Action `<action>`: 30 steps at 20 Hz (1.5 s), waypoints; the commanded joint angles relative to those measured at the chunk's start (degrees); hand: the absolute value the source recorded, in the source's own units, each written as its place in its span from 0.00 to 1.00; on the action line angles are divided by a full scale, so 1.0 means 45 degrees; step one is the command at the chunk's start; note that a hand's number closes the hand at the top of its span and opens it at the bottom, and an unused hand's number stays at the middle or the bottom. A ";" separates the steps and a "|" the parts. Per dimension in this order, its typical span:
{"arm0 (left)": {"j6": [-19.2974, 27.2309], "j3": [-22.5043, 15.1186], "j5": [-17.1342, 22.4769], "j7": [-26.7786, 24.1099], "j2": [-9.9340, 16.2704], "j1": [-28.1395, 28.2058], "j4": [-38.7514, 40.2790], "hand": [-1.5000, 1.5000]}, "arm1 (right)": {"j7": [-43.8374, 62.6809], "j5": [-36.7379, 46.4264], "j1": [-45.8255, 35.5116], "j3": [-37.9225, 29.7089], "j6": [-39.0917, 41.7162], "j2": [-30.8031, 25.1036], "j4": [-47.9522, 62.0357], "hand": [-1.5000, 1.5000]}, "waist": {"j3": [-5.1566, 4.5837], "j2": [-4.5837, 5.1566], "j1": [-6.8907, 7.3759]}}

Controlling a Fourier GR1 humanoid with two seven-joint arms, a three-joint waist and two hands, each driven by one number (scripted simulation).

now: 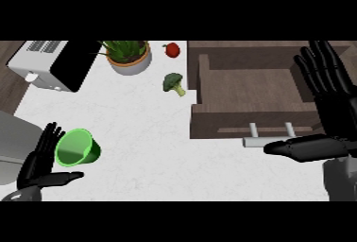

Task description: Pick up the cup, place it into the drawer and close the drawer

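A green cup (77,148) stands upright on the white counter (150,146) at the lower left, its mouth turned up. My left hand (39,165) stands just left of the cup, fingers straight and thumb out, close to its rim. The wooden drawer (251,94) stands pulled out at the right, with nothing showing inside and a metal handle (268,140) on its front. My right hand (327,104) is open over the drawer's right side, fingers pointing away and its thumb stretched over the right end of the handle.
A white toaster (52,64) sits at the back left, with a potted plant (127,56) beside it. A tomato (171,49) and a broccoli (174,83) lie on the counter left of the drawer. A grey object (15,146) fills the left edge.
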 commanded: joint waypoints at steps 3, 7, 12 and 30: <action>-0.0463 0.0043 -0.0200 -0.1526 -0.0110 -0.0853 0.1460 0.00 | 0.0157 -0.0128 0.0128 0.0115 0.0044 0.0093 -0.0415 0.00 | -0.0007 0.0007 -0.0090; -0.0478 -0.0045 -0.0359 -0.2325 -0.0209 -0.0622 0.1623 0.00 | 0.0570 -0.0363 -0.0233 -0.0144 0.0127 -0.0158 -0.0171 0.00 | -0.0012 0.0025 -0.0070; 0.0049 -0.0122 -0.0579 -0.2328 -0.0378 -0.1169 0.1918 0.00 | 0.0640 -0.0024 -0.0196 0.0134 -0.0119 0.0051 -0.0280 0.00 | -0.0030 0.0069 -0.0175; 0.1643 -0.0175 -0.0658 -0.4248 -0.1362 -0.1177 0.0677 1.00 | 0.0243 -0.0159 -0.0095 -0.0458 0.0139 -0.0372 -0.0040 0.00 | -0.0017 0.0061 -0.0098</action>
